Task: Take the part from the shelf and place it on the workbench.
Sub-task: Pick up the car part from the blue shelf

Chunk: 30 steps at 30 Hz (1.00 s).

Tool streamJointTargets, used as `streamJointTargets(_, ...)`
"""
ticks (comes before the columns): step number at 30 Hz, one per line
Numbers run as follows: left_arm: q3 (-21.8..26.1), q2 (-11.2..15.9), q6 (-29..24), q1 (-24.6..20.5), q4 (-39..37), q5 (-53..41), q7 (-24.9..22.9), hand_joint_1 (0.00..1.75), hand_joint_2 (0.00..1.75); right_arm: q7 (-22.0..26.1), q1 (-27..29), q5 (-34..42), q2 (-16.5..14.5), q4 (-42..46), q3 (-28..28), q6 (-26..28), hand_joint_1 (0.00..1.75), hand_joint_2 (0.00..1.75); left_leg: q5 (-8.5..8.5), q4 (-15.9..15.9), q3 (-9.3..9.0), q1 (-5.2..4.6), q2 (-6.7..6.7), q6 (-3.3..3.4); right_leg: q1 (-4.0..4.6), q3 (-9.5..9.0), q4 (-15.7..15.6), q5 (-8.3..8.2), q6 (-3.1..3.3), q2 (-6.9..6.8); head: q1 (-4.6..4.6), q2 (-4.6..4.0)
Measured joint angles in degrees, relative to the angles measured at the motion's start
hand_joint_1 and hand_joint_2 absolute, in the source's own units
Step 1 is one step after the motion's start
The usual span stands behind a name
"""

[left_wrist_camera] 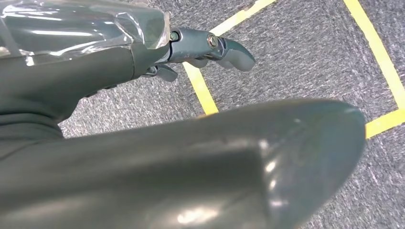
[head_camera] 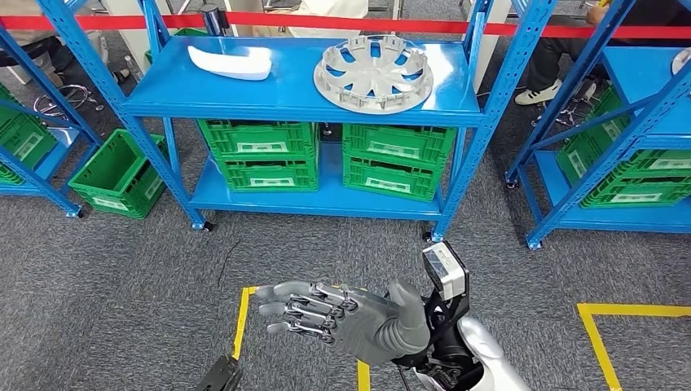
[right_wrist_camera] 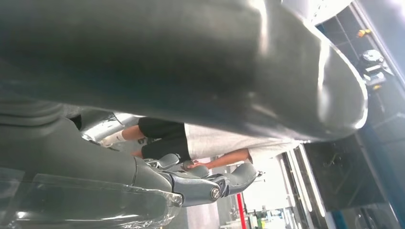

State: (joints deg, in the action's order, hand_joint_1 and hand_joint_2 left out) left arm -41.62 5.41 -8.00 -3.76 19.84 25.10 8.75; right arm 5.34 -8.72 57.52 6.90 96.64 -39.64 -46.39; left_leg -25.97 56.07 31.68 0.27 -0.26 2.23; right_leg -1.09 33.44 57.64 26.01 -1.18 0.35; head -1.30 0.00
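A grey carpet floor marked with yellow tape runs up to a blue metal shelf (head_camera: 301, 98), with a red barrier strip and seated people behind it. On the top board lie two candidates for the part: a silver wheel cover (head_camera: 374, 73), round, spoked and slotted, lying flat toward the right half of the board, and a white moulded piece (head_camera: 231, 62), smooth and elongated, its long axis running across the board toward the left end. Which of the two the task means I cannot tell; the wheel cover sits closer to the raised arm's side.

The relation that matters — both lie well ahead of and above the right hand (head_camera: 334, 316), which is raised in the foreground over the taped floor, palm turned sideways, fingers stretched out toward the left and spread, holding nothing. The wheel cover lies straight forward of it and slightly right. The gap looks too large for a reach alone, so stepping closer seems likely to come first.

The left hand (left_wrist_camera: 210, 47) hangs low over the carpet in its wrist view; a couple of dark fingers appear, but whether they are apart or curled I cannot tell.

Below the top board, green ribbed plastic crates (head_camera: 326, 159) are stacked on the lower shelf — another stands on the floor at left.
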Motion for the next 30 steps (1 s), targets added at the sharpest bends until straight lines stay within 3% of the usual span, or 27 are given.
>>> streamJointTargets(2, 0.1, -0.1, 0.1, 0.0, 0.0, -0.2, 0.0, 0.0, 0.0, 0.0, -0.1, -0.1, 0.0, 0.1, 0.0, -0.5, 0.0, 0.0, 0.59, -0.8, -0.47, 0.2, 0.13, 0.6, 0.03, 2.37, 4.8, 2.29, 0.25, -0.06, 0.12, 0.0)
streamJointTargets(4, 0.1, -0.1, -0.1, -0.1, 0.0, -0.4, 0.1, 0.0, 0.0, 0.0, 0.0, -0.3, 0.1, 0.1, 0.0, -0.7, 0.0, 0.0, 0.71, -0.8, -0.3, 0.07, 0.16, 0.8, 0.05, 6.4, 13.0, 5.35, 0.61, -0.06, 0.16, 0.0)
streamJointTargets(5, 0.2, -0.1, -0.3, -0.1, 0.0, -0.4, 0.1, 0.0, 0.0, 0.0, 0.0, -0.3, 0.1, 0.1, 0.0, -0.8, 0.0, 0.0, 0.71, -0.8, -0.23, 0.02, 0.15, 0.8, 0.04, 7.83, 15.8, 6.07, 0.48, -0.06, 0.17, 0.0)
streamJointTargets(6, 0.2, -0.2, -0.4, -0.1, 0.0, -0.5, 0.1, 0.0, 0.0, 0.0, 0.0, -0.4, 0.2, 0.1, 0.0, -1.0, 0.0, 0.0, 0.69, -0.7, -0.22, -0.01, 0.11, 0.79, 0.02, 8.15, 16.4, 5.87, 0.12, -0.07, 0.17, 0.0)
streamJointTargets(7, 0.2, -0.2, -0.5, -0.1, 0.0, -0.5, 0.1, 0.0, 0.0, 0.0, 0.0, -0.5, 0.2, 0.1, 0.0, -1.3, 0.0, 0.0, 0.63, -0.7, -0.26, -0.02, 0.04, 0.73, 0.0, 7.18, 14.3, 4.78, -0.4, -0.09, 0.17, 0.0)
streamJointTargets(9, 0.3, -0.3, -0.5, -0.1, 0.0, -0.6, 0.1, 0.0, 0.0, 0.0, -0.2, -0.7, 0.2, 0.1, -0.1, -1.7, 0.0, 0.0, 0.31, -0.3, -0.3, -0.12, -0.09, 0.4, -0.04, 3.03, 5.8, 1.73, -1.14, -0.15, 0.19, 0.0)
streamJointTargets(11, 0.5, -0.3, -0.5, -0.1, 0.0, -0.7, 0.0, 0.0, 0.0, 0.0, -0.3, -0.8, 0.1, 0.1, -0.1, -1.9, 0.0, 0.0, -0.19, 0.3, -0.07, -0.39, -0.14, -0.12, 0.04, 0.26, 0.3, 0.07, -0.66, -0.15, 0.16, 0.0)
streamJointTargets(14, 0.9, -0.3, -0.6, -0.1, 0.0, -0.7, 0.0, 0.0, 0.0, 0.0, -0.4, -0.9, 0.0, 0.1, -0.1, -2.1, 0.0, 0.0, -0.7, 0.6, 0.18, -0.3, -0.12, -0.8, 0.13, -0.18, -0.4, -0.07, 0.73, -0.06, 0.15, 0.0)
streamJointTargets(16, 1.0, -0.3, -0.6, -0.2, 0.0, -0.8, 0.0, 0.0, 0.0, 0.1, -0.4, -0.9, -0.1, 0.1, -0.1, -2.4, 0.0, 0.0, -2.02, 2.8, 1.12, -0.03, -0.08, -1.47, -0.21, -0.64, -0.6, 0.16, 1.54, -0.03, 0.03, 0.0)
streamJointTargets(19, 1.1, -0.2, -0.4, -0.2, 0.0, -1.0, 0.0, 0.0, 0.0, 0.3, -0.5, -0.9, -0.1, 0.0, -0.1, -3.1, 0.0, 0.0, -6.42, 13.9, 7.06, 0.39, -0.03, -2.46, -0.22, -1.22, -0.6, 0.65, 2.27, -0.01, -0.1, 0.0)
streamJointTargets(20, 1.1, -0.2, -0.3, -0.2, -0.1, -1.0, 0.0, 0.0, 0.0, 0.3, -0.5, -1.0, -0.1, 0.0, -0.2, -3.2, 0.0, 0.0, -7.06, 17.0, 9.1, 0.47, -0.02, -2.59, -0.14, -1.38, -0.6, 0.84, 2.32, 0.03, -0.1, 0.0)
streamJointTargets(21, 1.2, -0.2, -0.1, -0.2, -0.1, -1.1, 0.0, 0.0, 0.0, 0.4, -0.5, -1.0, -0.1, -0.1, -0.2, -3.4, 0.0, 0.0, -6.57, 18.0, 10.16, 0.51, -0.02, -2.57, -0.08, -1.62, -0.6, 1.07, 2.31, 0.09, -0.09, 0.0)
streamJointTargets(22, 1.2, -0.2, -0.1, -0.2, -0.1, -1.1, 0.0, 0.0, 0.0, 0.4, -0.5, -1.0, -0.1, -0.1, -0.2, -3.5, 0.0, 0.0, -4.91, 16.7, 10.03, 0.5, -0.01, -2.38, -0.02, -2.01, -0.6, 1.38, 2.24, 0.15, -0.1, 0.0)
streamJointTargets(24, 1.3, -0.2, 0.0, -0.2, -0.1, -1.1, 0.0, 0.0, 0.0, 0.4, -0.5, -1.0, -0.2, -0.1, -0.2, -3.6, 0.0, 0.0, -0.03, 8.9, 6.76, 0.28, 0.03, -1.44, 0.08, -3.0, -0.7, 2.17, 2.1, 0.22, -0.07, 0.0)
streamJointTargets(25, 1.3, -0.1, 0.0, -0.2, -0.1, -1.2, 0.0, 0.0, 0.0, 0.5, -0.6, -1.0, -0.2, -0.1, -0.2, -3.6, 0.0, 0.0, 1.38, 5.1, 5.03, 0.03, 0.18, -0.84, 0.2, -3.45, -0.8, 2.59, 1.92, 0.21, 0.0, 0.0)
streamJointTargets(27, 1.4, 0.1, 0.0, -0.3, -0.1, -1.3, 0.0, 0.0, 0.0, 0.6, -0.6, -1.1, -0.2, -0.1, -0.2, -3.6, 0.0, 0.0, 1.53, 1.2, 3.24, -0.6, 0.47, 0.14, 0.17, -3.92, -1.1, 2.98, 1.33, 0.19, 0.04, 0.0)
streamJointTargets(30, 1.6, 0.2, -0.1, -0.2, -0.1, -1.5, 0.0, 0.0, 0.0, 0.8, -0.7, -1.2, -0.4, -0.2, -0.3, -3.9, 0.0, 0.0, 0.63, -0.7, 1.17, -0.77, 0.35, 1.03, 0.23, -4.45, 0.1, 2.54, 0.13, 0.05, 0.02, -0.01)
